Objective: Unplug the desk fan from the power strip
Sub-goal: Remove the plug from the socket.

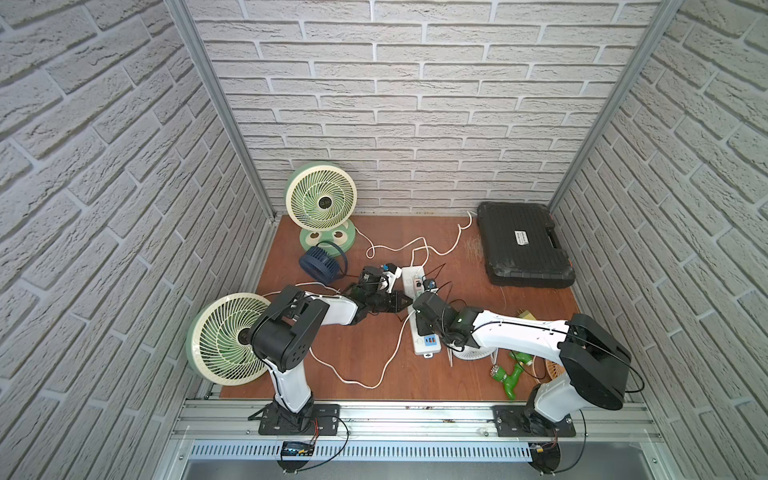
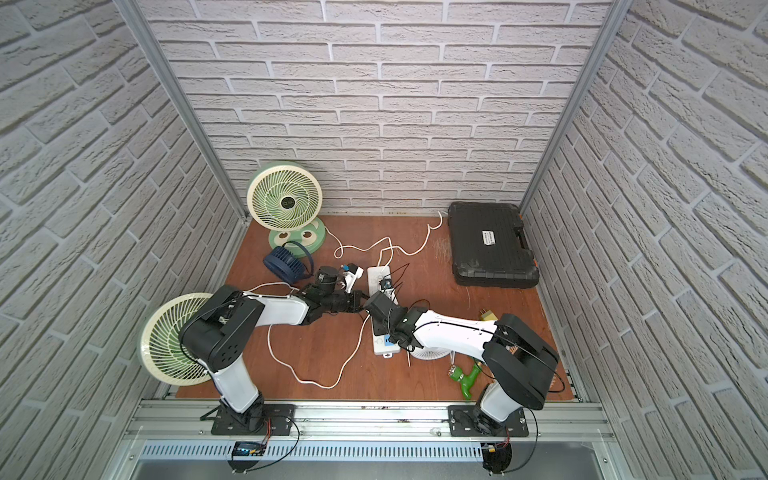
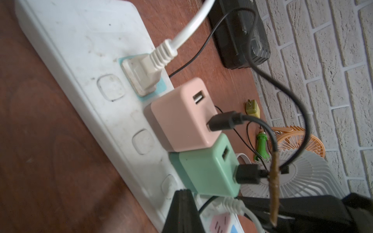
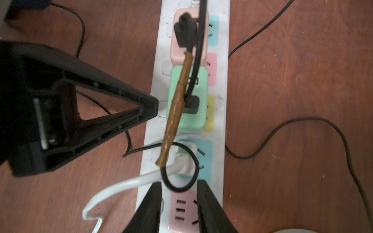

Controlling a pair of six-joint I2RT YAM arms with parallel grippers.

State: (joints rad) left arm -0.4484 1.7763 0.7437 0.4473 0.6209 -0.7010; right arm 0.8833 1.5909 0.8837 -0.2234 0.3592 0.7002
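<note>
power strip (image 4: 220, 125): likely light, slippy | white plug (image 4: 187, 157): rigid, take its body | left end effector (image 4: 153, 107): pressed together | right end effector (image 4: 179, 184): spread, near plug

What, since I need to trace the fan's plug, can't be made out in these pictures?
- Top views: the right arm covers the power strip's middle sockets.
- Left wrist: the frame's edge cuts off the left gripper.
- Right wrist: a taped cable crosses the white plug; where its cord leads cannot be traced.
</note>
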